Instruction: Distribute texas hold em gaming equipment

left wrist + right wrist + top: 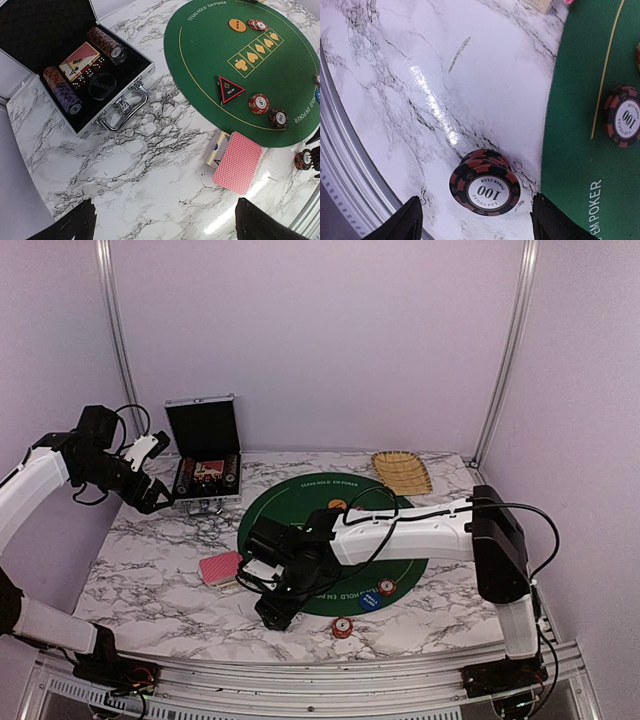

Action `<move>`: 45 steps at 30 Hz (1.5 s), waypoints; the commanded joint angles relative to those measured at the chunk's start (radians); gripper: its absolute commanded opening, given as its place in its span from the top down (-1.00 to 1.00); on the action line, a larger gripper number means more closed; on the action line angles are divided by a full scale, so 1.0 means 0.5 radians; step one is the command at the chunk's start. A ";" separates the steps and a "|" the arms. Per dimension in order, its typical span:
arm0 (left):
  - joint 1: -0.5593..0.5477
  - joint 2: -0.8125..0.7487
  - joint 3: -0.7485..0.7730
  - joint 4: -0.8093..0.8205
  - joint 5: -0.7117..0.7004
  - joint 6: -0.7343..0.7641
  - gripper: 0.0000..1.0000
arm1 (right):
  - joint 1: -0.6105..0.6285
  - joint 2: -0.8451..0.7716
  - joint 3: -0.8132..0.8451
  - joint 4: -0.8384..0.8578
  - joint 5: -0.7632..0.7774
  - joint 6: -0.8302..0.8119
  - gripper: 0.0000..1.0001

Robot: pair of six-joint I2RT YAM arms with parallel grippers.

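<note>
R jaws spread, gripping nothing: in the R wrist view their fingertips (402, 220) stand either side of a short chip stack (485, 187), red-and-dark striped, top one marked 100, w/ a gap on each side. The stack sits on the marble table (420, 75), just off the edge of the green mat (575, 150). A second chip (624, 116) lies on the mat by the yellow line. From the top cam the R arm reaches across the mat, wrist low at its near-L edge, hiding that stack. L jaws spread wide & empty, fingertips (70, 225) above bare table, near the silver case (205, 455) at back L. Case is open, lid upright; inside are two rows of chips w/ a red card pack btw them & a dark round disc. Red-backed cards (237, 162) lie face down on the table just off the mat's L edge, partly over a pale card box (217, 150). On the mat: black triangular marker (230, 90), two chip piles (258, 103) just beside it, orange disc (237, 25) w/ more chips next to it, blue disc (370, 600) near the front edge. Another short chip (342, 627) stack sits on the table in front of the mat. Tan woven tray (402, 472) at back R, just beside the mat's far rim.
</note>
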 commanded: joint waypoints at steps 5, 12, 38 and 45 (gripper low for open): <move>-0.007 -0.034 0.069 -0.059 0.001 0.022 -0.98 | -0.006 0.081 0.053 0.026 -0.006 -0.019 -0.42; -0.007 -0.030 0.080 -0.062 -0.009 0.034 -0.98 | -0.006 0.131 0.089 0.020 -0.001 -0.040 -0.35; -0.007 -0.024 0.091 -0.075 -0.013 0.040 -0.98 | -0.020 0.146 0.129 0.010 0.052 -0.045 0.05; -0.007 -0.031 0.091 -0.075 -0.014 0.043 -0.98 | -0.027 0.148 0.118 0.013 0.058 -0.048 0.20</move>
